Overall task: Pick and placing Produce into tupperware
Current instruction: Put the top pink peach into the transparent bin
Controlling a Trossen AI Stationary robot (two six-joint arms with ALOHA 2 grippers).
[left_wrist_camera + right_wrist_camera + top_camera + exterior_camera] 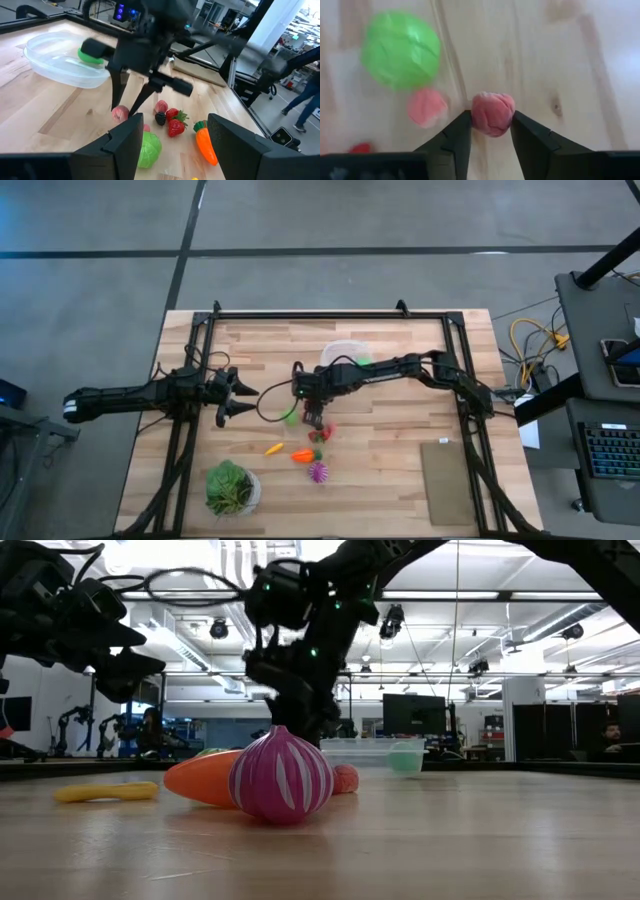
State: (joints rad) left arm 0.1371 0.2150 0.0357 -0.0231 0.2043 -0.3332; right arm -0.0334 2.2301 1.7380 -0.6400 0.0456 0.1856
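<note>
The clear round tupperware (343, 351) (60, 65) sits on the far middle of the table with one green piece (362, 361) (90, 56) inside. The other green piece (290, 417) (400, 50), strawberry-like red ones (324, 433) (175, 125), orange carrot (302, 455) (206, 142), yellow piece (273, 448) and purple ball (318, 472) (282, 775) lie on the table. My right gripper (315, 418) (491, 127) points down among them, shut on a pinkish-red ball (492, 114). My left gripper (238, 395) (175, 150) hovers open to the left. My right gripper pinches the pinkish-red ball (120, 114) by its two sides between its fingertips (462, 130), coming from above and pointing down. The ball is at table level or just above it; whether it has left the wood I cannot tell.
A second pink piece (426, 107) lies right beside the held ball. A leafy plant in a white pot (232, 488) stands near the near left edge. A tan mat (447, 480) lies at the near right. A black frame (330, 313) borders the table.
</note>
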